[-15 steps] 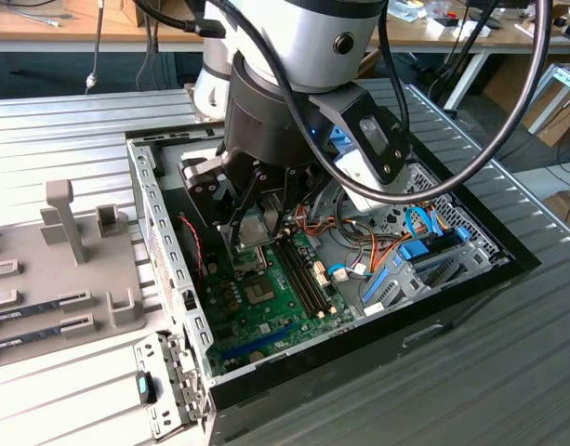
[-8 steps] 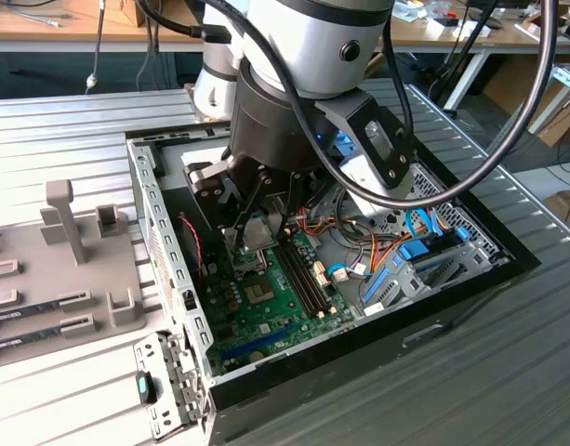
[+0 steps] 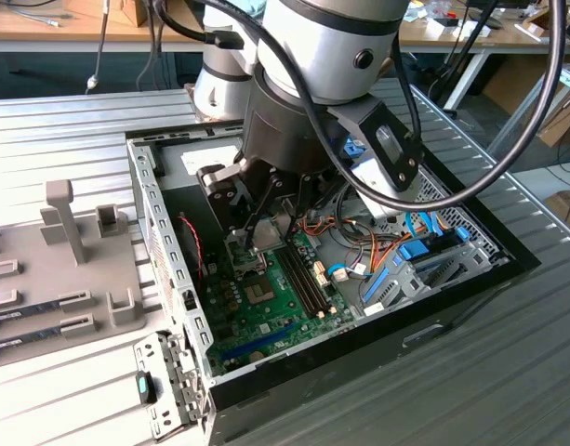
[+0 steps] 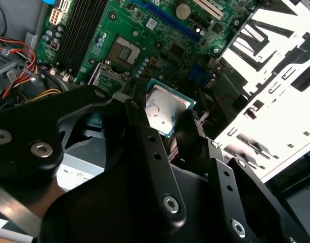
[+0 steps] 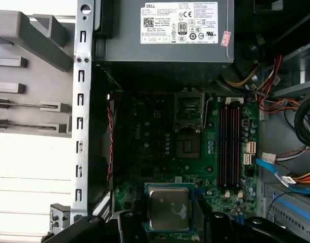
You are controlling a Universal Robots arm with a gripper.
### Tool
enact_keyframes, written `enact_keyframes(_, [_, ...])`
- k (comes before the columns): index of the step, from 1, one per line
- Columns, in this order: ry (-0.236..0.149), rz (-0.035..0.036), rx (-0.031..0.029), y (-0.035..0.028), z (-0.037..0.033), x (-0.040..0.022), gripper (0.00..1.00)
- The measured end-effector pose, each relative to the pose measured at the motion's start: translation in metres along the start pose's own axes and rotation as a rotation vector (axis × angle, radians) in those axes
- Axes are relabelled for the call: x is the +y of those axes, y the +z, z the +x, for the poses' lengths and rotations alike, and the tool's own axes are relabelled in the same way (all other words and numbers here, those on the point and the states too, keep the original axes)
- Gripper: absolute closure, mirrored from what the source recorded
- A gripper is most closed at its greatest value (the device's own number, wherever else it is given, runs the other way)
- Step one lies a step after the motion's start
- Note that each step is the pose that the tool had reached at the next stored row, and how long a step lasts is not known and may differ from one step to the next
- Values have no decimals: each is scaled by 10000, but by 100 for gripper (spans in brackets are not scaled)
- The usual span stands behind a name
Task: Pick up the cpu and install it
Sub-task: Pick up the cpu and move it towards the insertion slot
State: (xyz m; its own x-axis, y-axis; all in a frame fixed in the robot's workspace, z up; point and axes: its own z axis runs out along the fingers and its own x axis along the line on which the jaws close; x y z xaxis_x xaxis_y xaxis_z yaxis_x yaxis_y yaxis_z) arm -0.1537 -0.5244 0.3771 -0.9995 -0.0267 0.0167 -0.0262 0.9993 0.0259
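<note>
The cpu (image 5: 168,207) (image 4: 165,109), a flat square chip with a silvery top and thin green rim, hangs between my two black fingers (image 4: 140,126) in both wrist views. My gripper (image 3: 264,230) (image 4: 167,120) (image 5: 168,223) is shut on it by its edges, inside the open computer case and above the green motherboard (image 3: 266,311). The open cpu socket (image 5: 187,146) (image 4: 125,52) lies on the board a short way from the chip, with its metal load plate (image 5: 189,106) folded back. The chip is above the board and off to one side of the socket.
The grey power-supply box (image 5: 165,30) sits at one end of the case. Black memory slots (image 5: 228,147) run beside the socket. Orange, red and blue cables (image 3: 368,255) crowd the exterior view's right. The case's metal wall (image 3: 159,232) and a grey parts fixture (image 3: 61,269) stand on the exterior view's left.
</note>
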Motion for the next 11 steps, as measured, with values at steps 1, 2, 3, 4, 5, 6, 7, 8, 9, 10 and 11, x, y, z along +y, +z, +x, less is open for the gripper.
enact_keyframes(1, [0, 0, 0, 4, -15, 0, 53])
enact_keyframes(2, [0, 0, 0, 7, -26, -1, 53])
enact_keyframes(3, [0, -1, -1, 11, -38, -1, 53])
enact_keyframes(4, [0, 0, 0, 14, -50, -2, 53])
enact_keyframes(5, [-1, 0, 0, 17, -60, -2, 53])
enact_keyframes(6, [0, 0, 0, 21, -70, -2, 53])
enact_keyframes(7, [0, -1, -1, 25, -83, -3, 53])
enact_keyframes(8, [0, 0, 0, 28, -94, -3, 53])
enact_keyframes(9, [0, 0, 0, 32, -108, -4, 53])
enact_keyframes(10, [1, 0, 0, 37, -125, -4, 53])
enact_keyframes(11, [0, 0, 0, 42, -143, -5, 53])
